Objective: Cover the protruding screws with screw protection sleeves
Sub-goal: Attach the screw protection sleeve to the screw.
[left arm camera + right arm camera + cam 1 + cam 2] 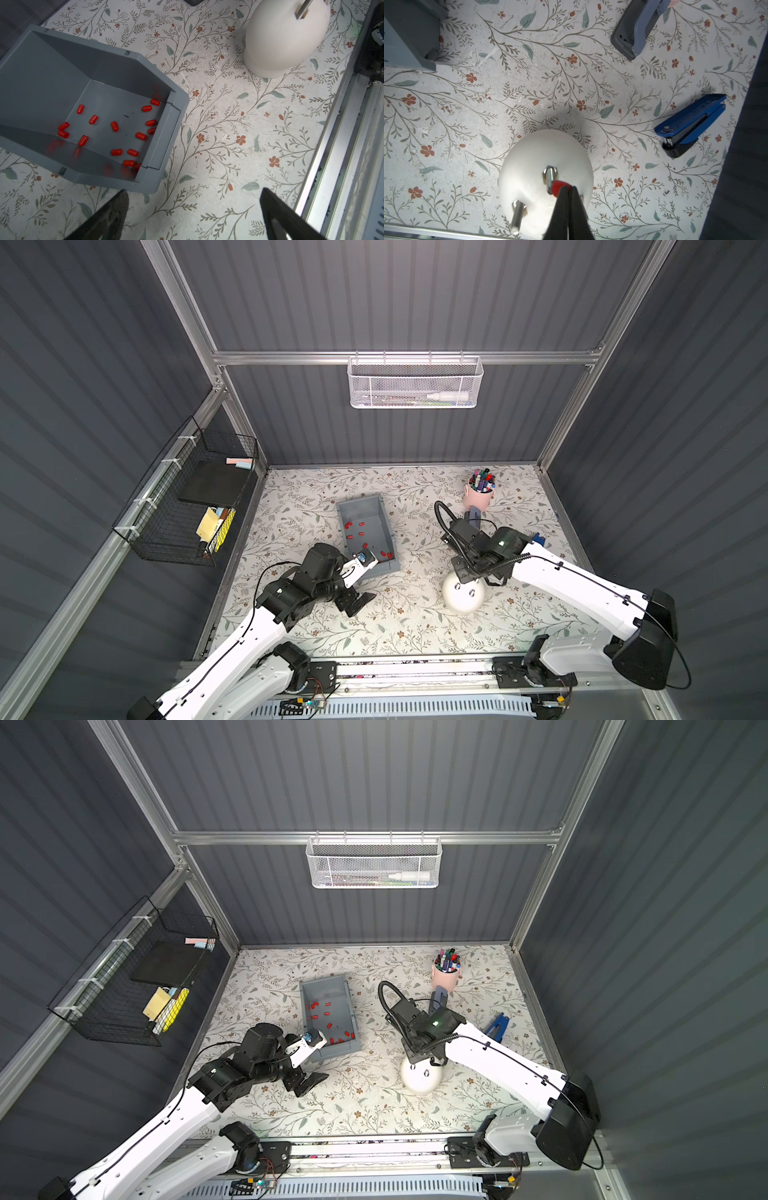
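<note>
In a top view the right pincer [468,577] hides the top of the white dome [463,602] and whatever it holds. Its wrist view shows it clenched on a red sleeve [558,187] at the tip of a protruding screw [550,176]. The left pincer [194,192], spread wide with only its fingertips in frame, hangs just beside the grey bin [178,99] of loose sleeves [114,126].

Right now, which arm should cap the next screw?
Right. The right gripper is shut on a red sleeve right by a bare screw on the white dome. The left gripper is open and empty beside the grey bin, away from the dome.
</note>
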Tool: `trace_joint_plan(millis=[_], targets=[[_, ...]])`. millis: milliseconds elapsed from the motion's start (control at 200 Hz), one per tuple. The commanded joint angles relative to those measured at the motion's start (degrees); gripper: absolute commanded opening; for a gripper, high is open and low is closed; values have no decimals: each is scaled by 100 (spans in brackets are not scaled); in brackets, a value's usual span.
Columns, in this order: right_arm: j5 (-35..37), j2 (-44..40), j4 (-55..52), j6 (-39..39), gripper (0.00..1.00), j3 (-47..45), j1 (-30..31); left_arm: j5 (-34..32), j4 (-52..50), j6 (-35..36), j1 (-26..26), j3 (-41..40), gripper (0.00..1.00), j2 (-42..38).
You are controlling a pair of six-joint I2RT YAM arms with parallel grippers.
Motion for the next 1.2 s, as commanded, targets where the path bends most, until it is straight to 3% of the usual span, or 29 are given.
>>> trace_joint_plan(millis=[0,905,1196], targets=[[-28,-44,-2,126,0,-74,19,130,-91,103,-25,-58,97,-18],[-472,-165,73,-163,0,-163,45,191,-112,129,-26,-60,97,65],[-483,-102,133,-127,8,-190,46,220,-105,132,-27,-68,97,81]])
